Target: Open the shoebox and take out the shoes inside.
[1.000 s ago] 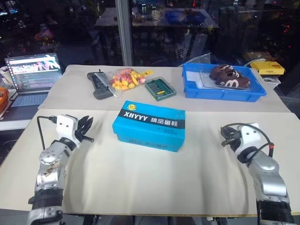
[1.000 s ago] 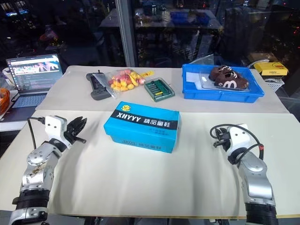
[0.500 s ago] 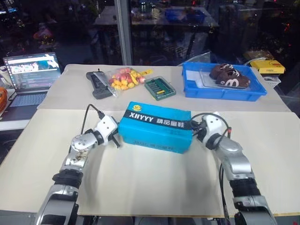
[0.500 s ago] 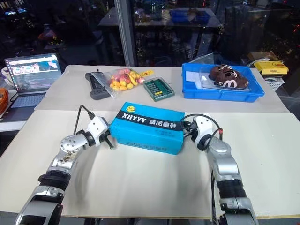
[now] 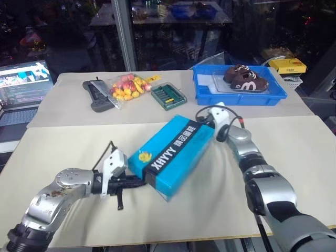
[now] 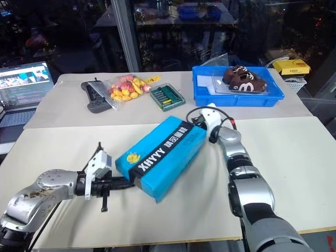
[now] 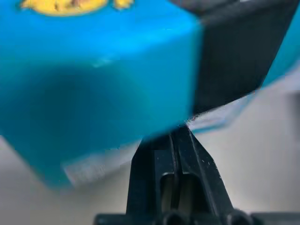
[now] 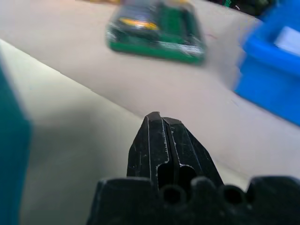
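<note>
**Box still shut, shoes still inside — the opening has not begun**

The shoebox [image 5: 172, 156] lies on the front half of the bench [image 5: 294, 152], roughly midway between its left and right edges, skewed so that one short end points toward the front-left corner and the other toward the back-right. Its lid is down; a narrow whitish gap shows along the bottom of the near short end. The shoes it should hold cannot be seen, so I take them to be in the closed box.

The left claw [image 5: 137, 182] lies low at the box's near short end, fingers pressed together and pinching nothing; in the left wrist view the tips sit right at the bottom edge of that end, touching it or just short of it. The right claw [image 6: 195, 121] is at the far short end, by the upper corner, also pressed together and empty; whether it touches the cardboard I cannot tell.

Judged from this, no part of the task is finished. Left to do: lift the lid, swing it back, then take out each shoe and set it on the bench.

Along the back edge lie a bag of sweets [image 5: 125, 86], a green bit set [image 5: 168, 96] and a blue tray [image 5: 208, 90] with brown shoes [image 5: 244, 78], which are not the pair wanted.
</note>
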Robot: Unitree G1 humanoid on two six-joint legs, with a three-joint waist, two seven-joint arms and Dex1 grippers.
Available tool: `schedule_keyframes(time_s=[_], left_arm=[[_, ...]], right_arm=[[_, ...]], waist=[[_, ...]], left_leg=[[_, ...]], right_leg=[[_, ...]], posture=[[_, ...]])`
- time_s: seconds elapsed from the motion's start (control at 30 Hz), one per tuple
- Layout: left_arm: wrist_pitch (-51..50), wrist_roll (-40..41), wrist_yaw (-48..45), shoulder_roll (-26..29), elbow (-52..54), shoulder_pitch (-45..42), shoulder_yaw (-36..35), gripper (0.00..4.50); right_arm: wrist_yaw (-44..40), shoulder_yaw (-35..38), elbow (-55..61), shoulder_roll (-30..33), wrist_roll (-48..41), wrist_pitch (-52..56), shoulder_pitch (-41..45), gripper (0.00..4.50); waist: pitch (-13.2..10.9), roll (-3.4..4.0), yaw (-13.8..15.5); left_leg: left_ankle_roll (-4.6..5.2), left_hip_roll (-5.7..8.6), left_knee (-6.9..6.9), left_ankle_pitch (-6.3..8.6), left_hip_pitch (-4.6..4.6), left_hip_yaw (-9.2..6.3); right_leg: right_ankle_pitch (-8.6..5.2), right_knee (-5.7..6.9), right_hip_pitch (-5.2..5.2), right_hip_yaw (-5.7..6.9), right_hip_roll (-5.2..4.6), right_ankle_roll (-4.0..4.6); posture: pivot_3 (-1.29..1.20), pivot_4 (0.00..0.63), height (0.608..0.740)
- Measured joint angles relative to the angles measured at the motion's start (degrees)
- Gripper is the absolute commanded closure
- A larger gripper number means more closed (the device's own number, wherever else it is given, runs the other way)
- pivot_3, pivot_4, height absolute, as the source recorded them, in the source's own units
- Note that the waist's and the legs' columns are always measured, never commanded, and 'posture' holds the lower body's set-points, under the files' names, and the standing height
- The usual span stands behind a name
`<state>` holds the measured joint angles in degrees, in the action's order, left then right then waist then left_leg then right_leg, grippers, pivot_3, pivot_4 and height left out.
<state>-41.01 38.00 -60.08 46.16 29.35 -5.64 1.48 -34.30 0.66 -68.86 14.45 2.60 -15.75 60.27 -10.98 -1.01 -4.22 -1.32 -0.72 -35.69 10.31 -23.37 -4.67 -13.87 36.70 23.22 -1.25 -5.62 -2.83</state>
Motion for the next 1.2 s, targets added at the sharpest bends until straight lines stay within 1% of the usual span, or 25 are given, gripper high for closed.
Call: schedule_keyframes(time_s=[0.03,0.1,0.17,0.2,0.27,0.33,0.4,0.47,0.57,0.63,0.7,0.73,0.77,0.83,0.9,1.0,1.07,1.1,1.2], left_arm=[[-1.85,2.66,-0.73,1.27,2.38,0.35,-0.42,4.5],[-4.64,7.66,-1.66,3.25,6.24,1.49,-3.43,4.5],[-5.35,8.75,-2.98,6.09,6.32,2.75,-5.87,4.5],[-5.08,8.24,-5.06,9.28,4.32,4.71,-7.65,4.5],[-2.3,4.47,-7.03,12.24,-1.52,5.74,-9.13,4.5],[1.18,0.78,-7.8,13.57,-7.97,5.82,-10.81,4.5],[5.82,-3.2,-11.23,17.64,-15.9,5.94,-11.72,4.5],[8.79,-6.02,-14.57,20.69,-19.98,6.74,-11.98,4.5],[9.71,-6.41,-20.3,23.08,-21.61,8.23,-11.58,4.5],[9.61,-6.4,-24.11,25.81,-21.87,9.3,-11.5,4.5],[10.52,-7.56,-26.21,27.32,-23.24,8.49,-11.08,4.5],[13.15,-10.12,-24.83,25.9,-26.56,3.35,-9.45,4.5],[14.32,-11.24,-23.7,24.61,-28.09,1.13,-9.13,4.5],[21.21,-16.76,-17.93,18.31,-35.65,-9.41,-6.6,4.5],[28.44,-22.62,-11.7,11.73,-44.38,-19.48,-3.33,4.5],[38.07,-29.46,-5.32,6.05,-56.55,-29.91,-0.24,4.5],[43.38,-31.51,-2.42,2.16,-63.4,-35.66,0.0,4.5],[46.18,-31.94,-1.82,-0.43,-66.52,-38.17,0.02,4.5],[50.62,-32.18,-2.14,-6.36,-70.54,-40.43,1.01,4.5]], right_arm=[[0.16,-0.37,-0.76,-1.13,0.94,-0.81,0.71,4.48],[0.26,-1.92,-2.37,-2.73,2.8,-1.68,1.24,4.48],[0.22,-2.89,-2.43,-3.33,3.81,-2.44,1.37,4.48],[-0.71,-4.05,-1.78,-3.32,4.58,-2.7,1.32,4.48],[-2.12,-4.52,0.78,-1.53,4.99,-2.65,0.16,4.48],[-3.45,-4.68,3.76,0.51,5.1,-2.04,-1.8,4.48],[-5.1,-4.34,10.51,4.49,4.8,0.33,-7.46,4.48],[-5.77,-3.46,15.02,8.46,3.89,3.48,-12.14,4.48],[-6.4,-1.99,25.66,11.72,2.59,9.03,-18.08,4.48],[-6.3,-0.6,32.1,13.94,1.42,13.45,-21.69,4.48],[-6.18,0.57,38.62,15.74,0.49,19.14,-25.23,4.48],[-6.59,1.29,45.22,17.28,0.01,24.42,-28.88,4.48],[-6.8,1.39,47.48,17.8,-0.3,26.2,-29.98,4.48],[-8.93,1.26,58.24,20.04,-1.87,34.46,-34.96,4.48],[-12.35,0.42,70.05,23.87,-4.21,42.77,-40.27,4.48],[-15.88,0.17,82.02,27.4,-8.11,52.08,-44.82,4.48],[-16.84,0.22,87.8,27.49,-11.47,57.01,-45.49,4.48],[-16.7,0.59,90.41,26.45,-13.85,59.52,-45.35,4.48],[-15.31,0.3,94.53,22.69,-18.1,63.44,-44.25,4.48]], waist=[[0.0,0.0,0.09],[-0.01,0.0,0.15],[-0.01,0.01,0.17],[-0.02,0.02,0.06],[-0.03,0.03,0.12],[-0.03,0.03,0.48],[-0.03,-0.02,1.17],[-0.03,-0.01,1.45],[-0.04,-0.04,1.37],[-0.04,-0.06,1.38],[-0.05,-0.04,1.42],[-0.05,-0.01,1.63],[-0.06,0.02,1.95],[-0.06,0.03,2.61],[-0.05,0.01,3.23],[-0.04,-0.11,3.26],[-0.03,-0.21,2.86],[-0.02,-0.23,2.74],[-0.01,-0.25,2.65]], left_leg=[[0.0,-0.14,0.02,0.0,0.02,-0.01],[0.0,-0.28,0.09,0.0,0.13,-0.01],[0.0,-0.31,0.17,0.0,0.27,-0.01],[-0.01,-0.32,0.19,-0.01,0.39,0.0],[-0.05,-0.32,0.38,-0.04,0.53,0.02],[-0.05,-0.34,0.4,-0.05,0.53,0.01],[-0.05,-0.34,0.41,-0.05,0.43,0.01],[-0.06,-0.26,0.52,-0.04,0.38,0.12],[-0.07,-0.31,0.62,-0.03,0.13,0.18],[-0.07,-0.31,0.62,-0.03,-0.2,0.18],[-0.06,-0.35,0.64,-0.04,-0.26,0.2],[-0.05,-0.36,0.65,-0.05,-0.19,0.2],[-0.04,-0.36,0.62,-0.05,-0.17,0.2],[0.08,-0.35,0.5,-0.17,-0.18,0.18],[0.02,-0.32,0.24,-0.22,-0.21,0.19],[0.01,-0.31,-0.25,-0.22,-0.46,0.2],[0.0,-0.29,-0.37,-0.22,-0.48,0.21],[-0.01,-0.28,-0.4,-0.23,-0.46,0.22],[-0.02,-0.28,-0.4,-0.23,-0.43,0.21]], right_leg=[[-0.02,0.02,0.02,0.01,0.17,0.1],[-0.07,0.16,0.05,0.01,0.32,0.3],[-0.11,0.29,0.04,0.01,0.38,0.43],[-0.22,0.33,0.03,-0.04,0.42,0.43],[-0.37,0.34,0.01,-0.08,0.44,0.27],[-0.4,0.35,0.01,-0.05,0.45,0.29],[-0.43,0.28,0.05,-0.02,0.42,0.31],[-0.34,0.13,0.07,-0.09,0.31,0.45],[-0.28,0.1,0.36,-0.14,0.34,0.53],[-0.29,0.37,0.83,-0.16,0.35,0.54],[-0.29,0.48,0.99,-0.2,0.42,0.58],[-0.3,0.54,0.97,-0.19,0.43,0.59],[-0.39,0.55,0.93,-0.17,0.47,0.46],[-0.42,0.56,0.86,-0.13,0.47,0.27],[-0.26,0.55,0.76,-0.16,0.45,0.12],[-0.08,0.48,0.75,-0.17,0.44,-0.03],[0.04,0.43,0.69,-0.22,0.42,-0.11],[0.06,0.43,0.64,-0.24,0.41,-0.14],[0.07,0.43,0.59,-0.25,0.41,-0.14]], posture=[[0.0,0.15,0.74],[0.0,0.15,0.74],[0.0,0.15,0.74],[0.0,0.15,0.74],[0.0,0.15,0.74],[0.0,0.15,0.74],[0.0,0.15,0.74],[0.0,0.15,0.74],[0.0,0.15,0.74],[0.0,0.15,0.74],[0.0,0.15,0.74],[0.0,0.15,0.74],[0.0,0.15,0.74],[0.0,0.15,0.74],[0.0,0.15,0.74],[0.0,0.15,0.74],[0.0,0.15,0.74],[0.0,0.15,0.74],[0.0,0.15,0.74]])
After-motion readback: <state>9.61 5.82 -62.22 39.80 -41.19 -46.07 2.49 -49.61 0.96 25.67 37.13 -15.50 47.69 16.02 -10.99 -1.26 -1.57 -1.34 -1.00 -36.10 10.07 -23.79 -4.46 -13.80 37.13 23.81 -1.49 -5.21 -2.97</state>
